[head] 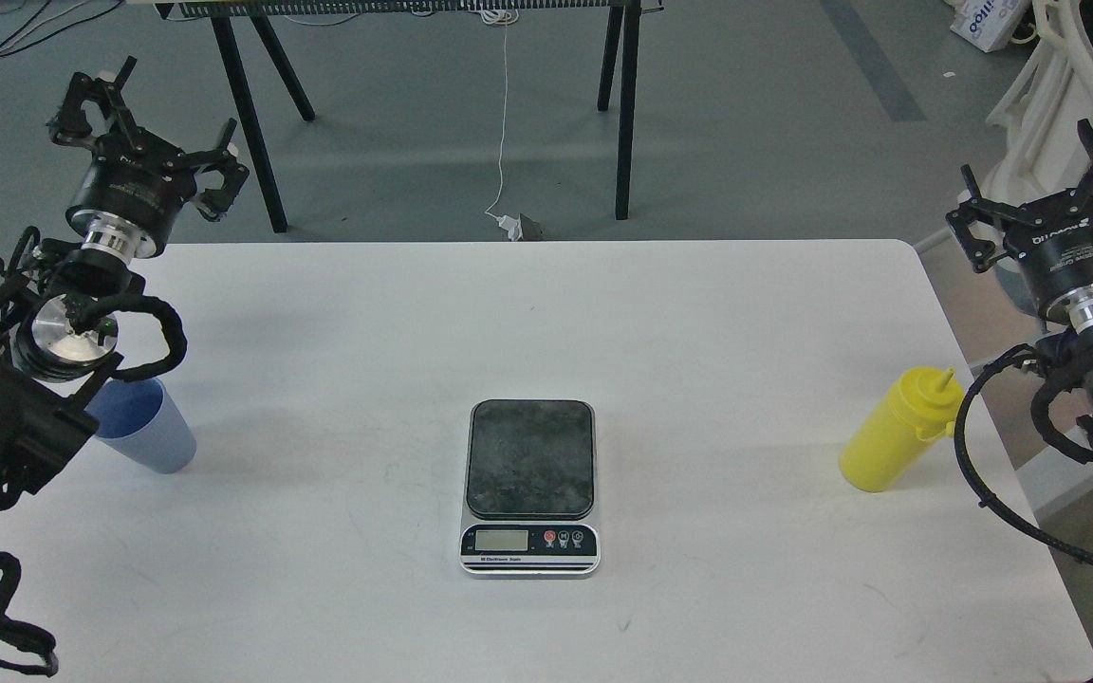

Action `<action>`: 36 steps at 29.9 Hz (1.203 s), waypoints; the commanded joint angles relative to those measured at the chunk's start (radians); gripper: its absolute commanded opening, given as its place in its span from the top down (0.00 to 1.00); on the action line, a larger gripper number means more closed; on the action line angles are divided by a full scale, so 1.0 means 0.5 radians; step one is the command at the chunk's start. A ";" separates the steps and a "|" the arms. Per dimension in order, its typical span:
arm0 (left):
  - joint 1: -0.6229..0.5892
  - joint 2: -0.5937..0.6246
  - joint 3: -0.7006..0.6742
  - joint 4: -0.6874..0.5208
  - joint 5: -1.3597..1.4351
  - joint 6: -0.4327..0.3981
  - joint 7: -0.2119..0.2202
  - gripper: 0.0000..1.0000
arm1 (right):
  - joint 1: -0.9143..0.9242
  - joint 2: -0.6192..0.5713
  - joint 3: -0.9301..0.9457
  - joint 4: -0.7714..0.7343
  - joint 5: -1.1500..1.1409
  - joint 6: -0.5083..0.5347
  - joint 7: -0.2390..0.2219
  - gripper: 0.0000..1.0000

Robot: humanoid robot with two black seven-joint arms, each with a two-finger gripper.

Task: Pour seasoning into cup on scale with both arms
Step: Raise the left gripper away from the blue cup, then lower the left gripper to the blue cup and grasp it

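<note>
Both claws, left (pixel 150 121) and right (pixel 1047 182), hung released above the bench (pixel 546 313); the cup (pixel 143 434), half-hidden under the left arm, stood upright far from the empty scale (pixel 529 486).

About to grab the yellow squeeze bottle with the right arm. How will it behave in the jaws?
The yellow bottle looks like soft plastic, so its sides will probably give under pressure. It stands tall on a narrow base near the table edge, so a sideways nudge may tip it. Squeezing hard might push seasoning out of the nozzle.

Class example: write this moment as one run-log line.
stage: not started | left gripper: open, empty | right gripper: open, empty | cup: table left | scale: bare | seasoning: table right
</note>
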 commanded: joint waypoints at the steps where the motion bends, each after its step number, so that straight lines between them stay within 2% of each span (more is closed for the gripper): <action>1: -0.010 0.013 0.002 -0.005 0.001 0.000 -0.001 0.00 | -0.002 -0.001 0.008 0.007 0.000 0.000 0.000 0.00; 7: -0.013 0.040 -0.017 -0.048 0.001 0.000 0.002 0.00 | 0.001 -0.001 0.008 0.010 0.000 0.000 0.000 0.00; 13: 0.005 0.331 0.014 -0.342 0.078 0.000 -0.008 0.00 | -0.020 -0.017 0.011 0.066 0.000 0.000 0.000 0.00; 16: 0.002 0.518 0.002 -0.404 0.387 0.000 -0.044 0.00 | -0.057 -0.032 0.014 0.112 0.000 0.000 0.000 0.00; 19: -0.013 0.660 0.002 -0.523 0.688 0.000 -0.142 0.00 | -0.073 -0.041 0.014 0.124 0.000 0.000 0.003 0.00; 25: 0.014 1.055 0.017 -1.121 1.341 0.000 -0.152 0.01 | -0.110 -0.047 0.060 0.124 0.000 0.000 0.003 0.00; 28: 0.051 1.218 0.090 -1.364 1.715 0.029 -0.155 0.05 | -0.137 -0.047 0.082 0.118 0.000 0.000 0.003 0.00; 30: 0.069 1.292 0.146 -1.444 1.921 0.097 -0.155 0.09 | -0.159 -0.047 0.082 0.121 -0.003 0.000 0.003 0.00; 36: 0.085 1.378 0.342 -1.438 2.638 0.274 -0.170 0.10 | -0.199 -0.047 0.085 0.118 -0.003 0.000 0.003 0.00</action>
